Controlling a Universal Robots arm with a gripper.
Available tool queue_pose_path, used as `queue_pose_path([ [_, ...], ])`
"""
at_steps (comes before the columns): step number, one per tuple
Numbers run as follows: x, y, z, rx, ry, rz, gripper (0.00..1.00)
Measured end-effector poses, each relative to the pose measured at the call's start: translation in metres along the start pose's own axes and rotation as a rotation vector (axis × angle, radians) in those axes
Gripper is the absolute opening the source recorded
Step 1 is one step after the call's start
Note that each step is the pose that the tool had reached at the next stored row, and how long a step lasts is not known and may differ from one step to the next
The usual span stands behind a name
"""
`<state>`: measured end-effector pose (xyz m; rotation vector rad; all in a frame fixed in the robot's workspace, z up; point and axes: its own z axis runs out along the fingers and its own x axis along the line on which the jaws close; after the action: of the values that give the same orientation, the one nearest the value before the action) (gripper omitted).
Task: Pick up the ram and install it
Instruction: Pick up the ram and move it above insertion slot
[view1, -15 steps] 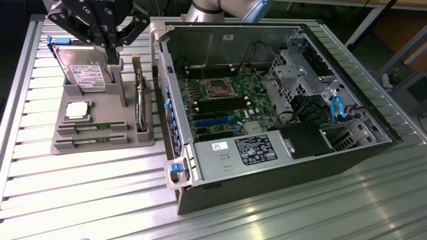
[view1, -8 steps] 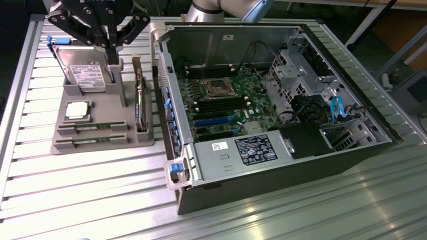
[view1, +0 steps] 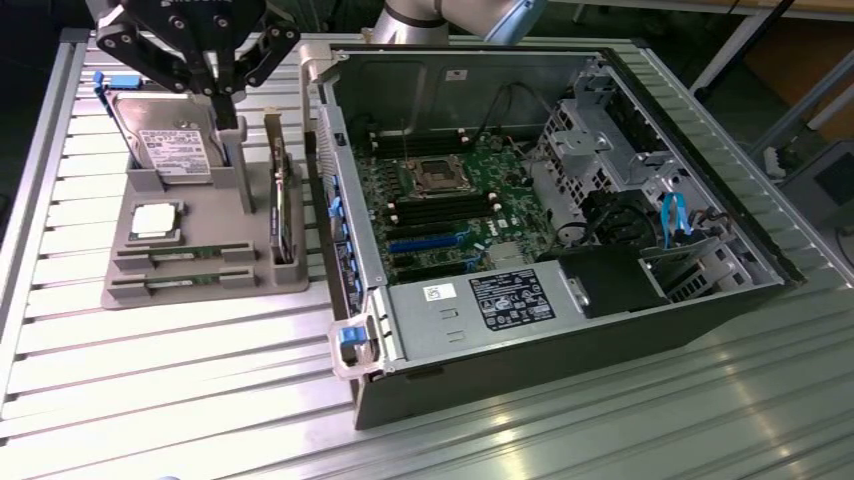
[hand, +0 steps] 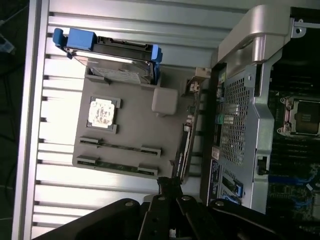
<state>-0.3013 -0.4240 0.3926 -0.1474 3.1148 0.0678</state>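
Two ram sticks, thin and green, lie in slots of the grey holder (view1: 134, 190): one ram stick (view1: 182, 254) farther back, the other (view1: 180, 283) at the holder's front edge. In the wrist view they show as ram stick (hand: 121, 147) and ram stick (hand: 114, 167). My gripper (view1: 219, 95) hangs above the holder's back part, over the hard drive (view1: 174, 140), well clear of both sticks. Its black fingers are shut with nothing between them. In the wrist view the gripper (hand: 168, 183) sits close to the end of the tall card (hand: 187, 145).
The holder also carries a square silver processor (view1: 155, 222) and the tall circuit card (view1: 278, 200) standing on edge. To the exterior view's right lies the open computer case (view1: 667, 110) with its motherboard (view1: 454, 205). Everything rests on a slatted metal table (view1: 174, 400).
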Motion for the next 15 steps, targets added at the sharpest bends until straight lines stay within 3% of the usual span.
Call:
queue_pose_path([
  [15,0.0,0.0,0.0003,-0.0036,0.0094,-0.22,0.09],
])
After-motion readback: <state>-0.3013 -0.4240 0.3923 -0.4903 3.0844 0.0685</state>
